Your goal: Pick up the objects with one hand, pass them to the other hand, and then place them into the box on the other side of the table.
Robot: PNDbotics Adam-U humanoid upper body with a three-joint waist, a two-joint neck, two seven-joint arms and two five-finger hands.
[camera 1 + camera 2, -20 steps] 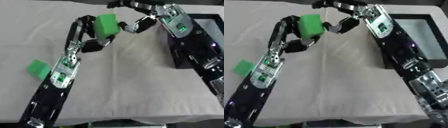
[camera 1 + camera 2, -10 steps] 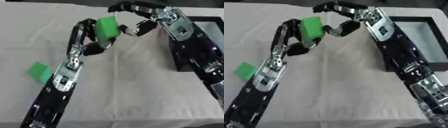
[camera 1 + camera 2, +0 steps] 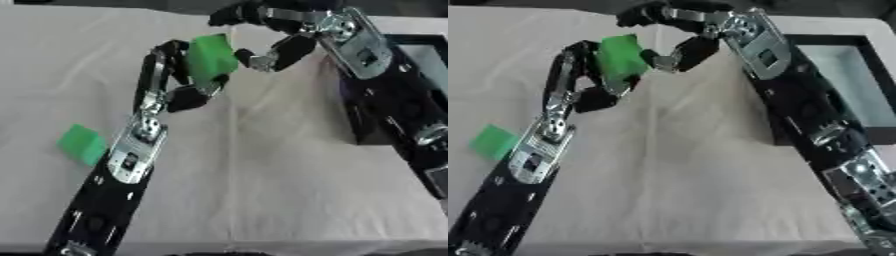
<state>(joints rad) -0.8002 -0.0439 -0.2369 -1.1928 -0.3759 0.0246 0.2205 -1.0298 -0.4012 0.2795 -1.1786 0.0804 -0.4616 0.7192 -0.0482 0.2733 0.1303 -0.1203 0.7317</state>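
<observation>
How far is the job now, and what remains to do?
Done: the left hand has lifted one green block. In hand: the open right hand is beside it for the handover. Left: placing it in the box, then the second green block on the table.

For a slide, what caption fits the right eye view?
Left hand offers a green block to the open right hand.

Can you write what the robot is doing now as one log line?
left hand: holds green block | right hand: open beside it | second green block: on table | box: right
</observation>
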